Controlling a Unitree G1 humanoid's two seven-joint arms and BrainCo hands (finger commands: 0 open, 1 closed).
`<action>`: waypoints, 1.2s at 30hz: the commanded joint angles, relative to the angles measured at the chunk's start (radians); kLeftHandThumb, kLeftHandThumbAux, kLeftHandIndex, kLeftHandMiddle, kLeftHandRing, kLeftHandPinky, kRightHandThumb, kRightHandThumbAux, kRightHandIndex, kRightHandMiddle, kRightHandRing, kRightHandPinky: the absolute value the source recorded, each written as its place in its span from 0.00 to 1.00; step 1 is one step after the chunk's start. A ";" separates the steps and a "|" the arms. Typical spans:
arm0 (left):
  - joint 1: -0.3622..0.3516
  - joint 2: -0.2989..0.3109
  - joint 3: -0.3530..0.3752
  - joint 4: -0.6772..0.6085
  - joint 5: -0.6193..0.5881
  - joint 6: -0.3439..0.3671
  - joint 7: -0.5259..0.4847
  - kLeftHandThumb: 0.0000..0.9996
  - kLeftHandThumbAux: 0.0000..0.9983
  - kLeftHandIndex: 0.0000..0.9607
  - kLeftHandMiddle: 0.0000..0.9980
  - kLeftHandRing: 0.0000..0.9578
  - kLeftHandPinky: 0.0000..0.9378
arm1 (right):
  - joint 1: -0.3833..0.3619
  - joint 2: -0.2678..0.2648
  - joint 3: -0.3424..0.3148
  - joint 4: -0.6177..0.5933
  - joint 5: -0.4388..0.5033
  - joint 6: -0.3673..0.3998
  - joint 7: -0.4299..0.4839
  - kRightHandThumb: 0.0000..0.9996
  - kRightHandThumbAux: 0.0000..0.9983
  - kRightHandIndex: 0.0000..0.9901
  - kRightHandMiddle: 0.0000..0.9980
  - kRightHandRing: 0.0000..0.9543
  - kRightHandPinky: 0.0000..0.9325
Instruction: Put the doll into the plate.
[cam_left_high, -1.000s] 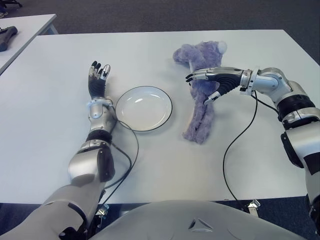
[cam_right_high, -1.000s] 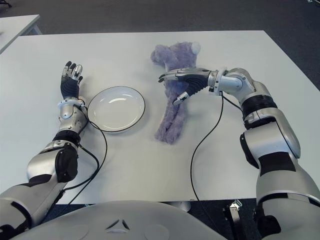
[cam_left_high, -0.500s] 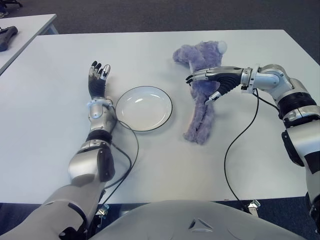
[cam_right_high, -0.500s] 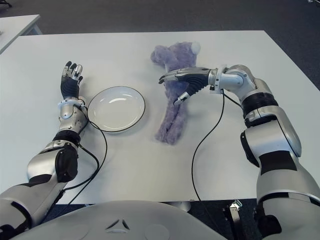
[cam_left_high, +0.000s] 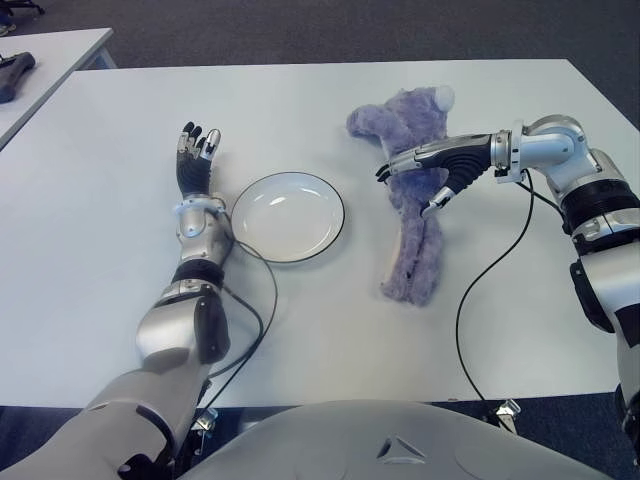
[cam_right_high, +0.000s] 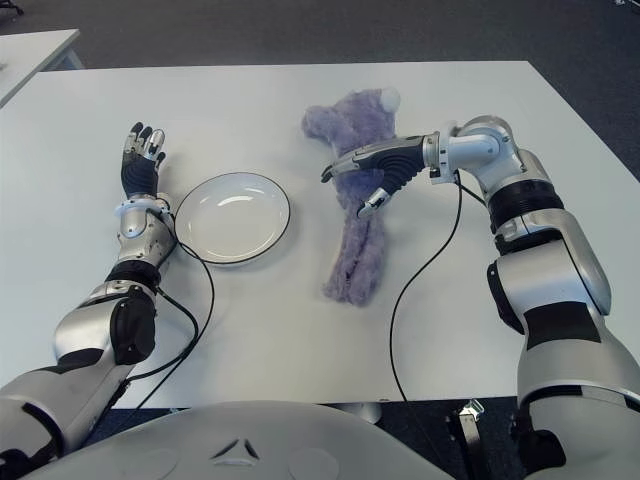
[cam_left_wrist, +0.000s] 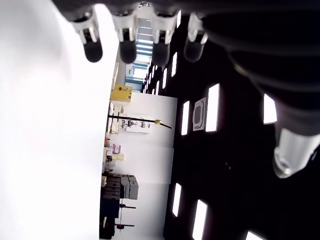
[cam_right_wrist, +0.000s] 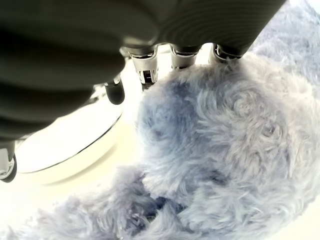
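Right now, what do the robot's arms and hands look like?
Both arms are silver-grey metal segments with black joint bands. The left hand and right hand are black, ribbed, with silver finger links and dark tips. A thin black cable loops from each wrist.

The doll (cam_left_high: 412, 190) is shaggy lilac plush, the plate (cam_left_high: 288, 216) a glossy white glaze with a dark rim, the worktop (cam_left_high: 330, 340) smooth matt white, and the right robot hand (cam_left_high: 432, 172) ribbed black rubber over brushed silver metal.
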 joint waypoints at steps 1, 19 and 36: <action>0.296 -0.085 0.030 0.157 -0.042 0.025 -0.028 0.00 0.55 0.04 0.09 0.04 0.00 | 0.070 0.011 0.064 -0.050 0.127 0.103 0.404 0.18 0.37 0.00 0.00 0.00 0.00; 0.297 -0.081 0.033 0.158 -0.044 0.023 -0.029 0.00 0.56 0.04 0.08 0.04 0.00 | 0.222 -0.005 0.081 -0.132 0.042 0.109 0.353 0.42 0.37 0.00 0.00 0.00 0.06; 0.295 -0.079 0.047 0.163 -0.059 0.028 -0.048 0.00 0.55 0.05 0.09 0.05 0.00 | 0.267 -0.023 0.076 -0.243 -0.185 0.149 0.086 0.66 0.32 0.00 0.00 0.08 0.14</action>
